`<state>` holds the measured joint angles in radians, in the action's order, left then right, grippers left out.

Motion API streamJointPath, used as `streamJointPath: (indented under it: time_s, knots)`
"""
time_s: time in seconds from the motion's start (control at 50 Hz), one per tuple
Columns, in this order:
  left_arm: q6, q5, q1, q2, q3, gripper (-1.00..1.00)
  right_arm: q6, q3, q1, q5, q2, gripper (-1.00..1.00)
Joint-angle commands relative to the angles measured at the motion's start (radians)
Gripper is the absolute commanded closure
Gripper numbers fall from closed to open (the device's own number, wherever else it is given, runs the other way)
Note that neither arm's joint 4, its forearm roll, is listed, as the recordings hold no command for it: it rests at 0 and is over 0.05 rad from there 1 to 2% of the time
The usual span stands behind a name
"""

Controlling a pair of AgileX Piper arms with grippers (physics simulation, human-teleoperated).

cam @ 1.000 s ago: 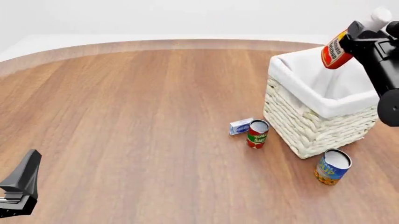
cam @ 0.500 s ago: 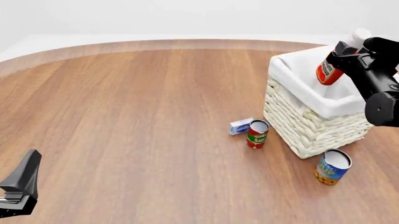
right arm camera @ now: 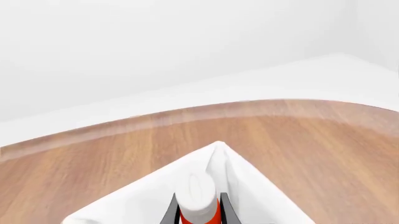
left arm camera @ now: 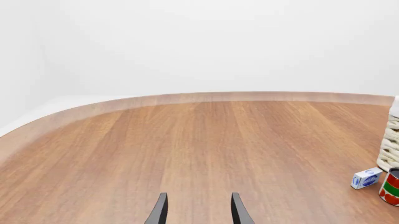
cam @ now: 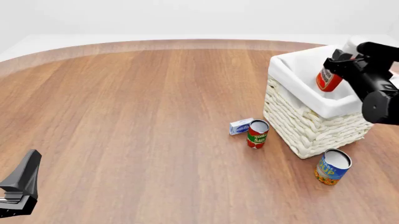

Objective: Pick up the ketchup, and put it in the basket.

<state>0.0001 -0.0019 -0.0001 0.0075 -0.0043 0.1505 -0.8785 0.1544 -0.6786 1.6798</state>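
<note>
Inside one basket (cam: 293,77): one ketchup (cam: 328,80), right hand (cam: 341,61) gripping; two cans (cam: 257,134) outside.

Obstacles: red tomato can (cam: 257,134) and small blue-white box (cam: 240,126) are set just left of cream woven wicker basket (cam: 311,126).
Free room: bare wooden table (cam: 137,121) is left farther left.

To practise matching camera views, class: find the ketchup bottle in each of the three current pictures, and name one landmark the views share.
Front view: the ketchup hangs tilted in the right gripper, over the basket opening at far right.
Right wrist view: bottom centre, white cap up, ketchup between the jaws.
Left wrist view: not in it.
Shared landmark: the basket, at the left wrist view's right edge and lower centre in the right wrist view.
</note>
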Motion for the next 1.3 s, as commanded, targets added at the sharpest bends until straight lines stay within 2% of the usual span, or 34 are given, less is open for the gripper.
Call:
streamJointPath:
  time_s: [0.02, 0.3, 0.32, 1.14, 1.24, 1.3]
  knots:
    - [0.000, 0.000, 0.000, 0.000, 0.000, -1.00, 0.002, -0.032, -0.001, 0.025, 0.034, 1.00]
    - [0.000, 0.000, 0.000, 0.000, 0.000, -1.00, 0.022, -0.068, -0.009, 0.056, 0.072, 1.00]
    - [0.000, 0.000, 0.000, 0.000, 0.000, -1.00, 0.021, -0.069, -0.010, 0.057, 0.073, -1.00]
    - [0.000, 0.000, 0.000, 0.000, 0.000, -1.00, 0.050, -0.020, -0.032, 0.026, 0.041, -1.00]
    - [0.000, 0.000, 0.000, 0.000, 0.000, -1.00, 0.079, 0.048, -0.030, -0.020, -0.039, -1.00]
    - [0.000, 0.000, 0.000, 0.000, 0.000, -1.00, 0.101, 0.061, -0.040, -0.013, -0.063, -1.00]
